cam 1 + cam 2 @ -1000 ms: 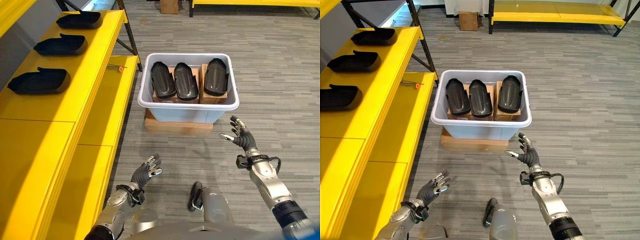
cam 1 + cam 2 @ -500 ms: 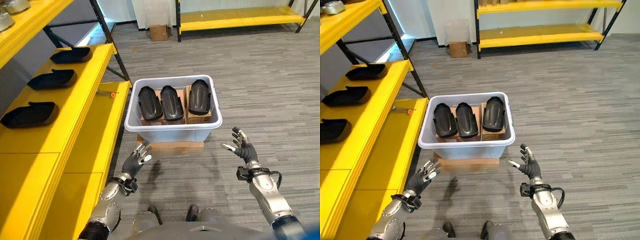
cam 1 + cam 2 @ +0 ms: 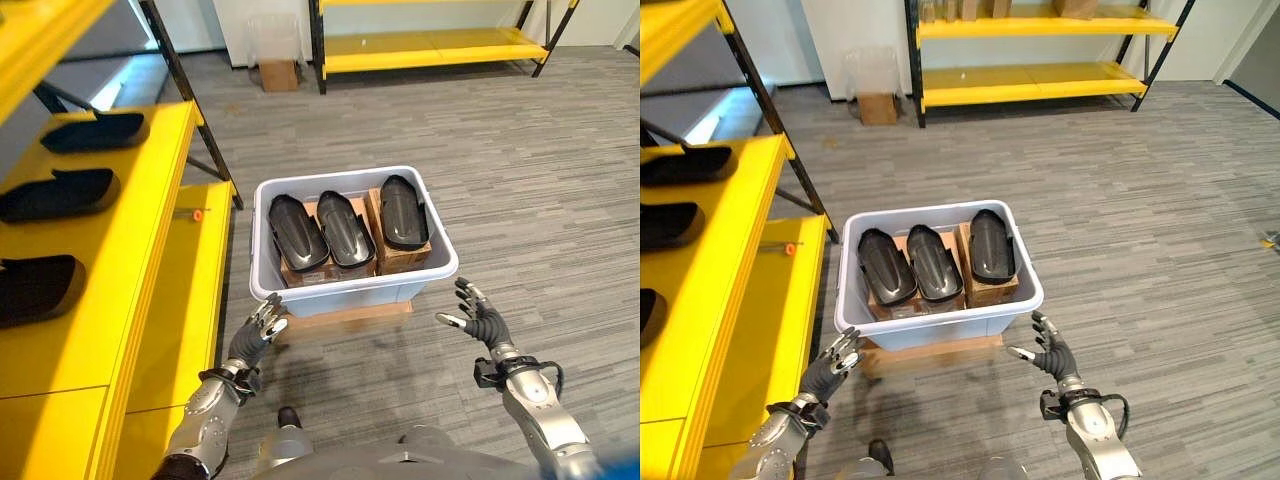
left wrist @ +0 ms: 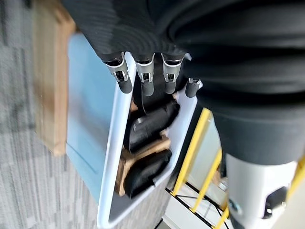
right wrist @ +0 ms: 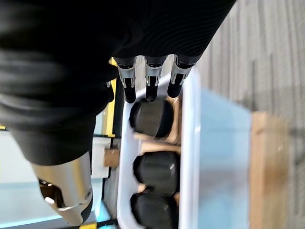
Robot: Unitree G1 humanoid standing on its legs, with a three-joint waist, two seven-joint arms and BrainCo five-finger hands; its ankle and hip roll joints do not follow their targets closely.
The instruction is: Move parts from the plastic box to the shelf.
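A pale blue plastic box (image 3: 352,296) stands on a low wooden pallet (image 3: 340,315) on the floor. In it three black curved parts (image 3: 349,228) rest side by side on cardboard boxes. My left hand (image 3: 256,331) hovers open by the box's near left corner, fingers straight. My right hand (image 3: 478,319) hovers open by its near right corner, a little apart from the wall. Both wrist views look along straight fingers (image 4: 144,76) at the box rim (image 5: 189,143) and the parts (image 5: 157,171). On the yellow shelf (image 3: 90,260) at my left lie three more black parts (image 3: 58,193).
A lower yellow shelf board (image 3: 190,300) runs beside the box, with a small orange-tipped tool (image 3: 190,215) on it. A black rack post (image 3: 190,110) rises behind it. Another yellow rack (image 3: 430,45) and a cardboard box (image 3: 278,73) stand at the far wall. Grey carpet spreads to the right.
The camera has tilted up and moved toward the box. My left hand has come forward, from short of the box to its near left corner; my right was already near its right corner. They stay open and empty.
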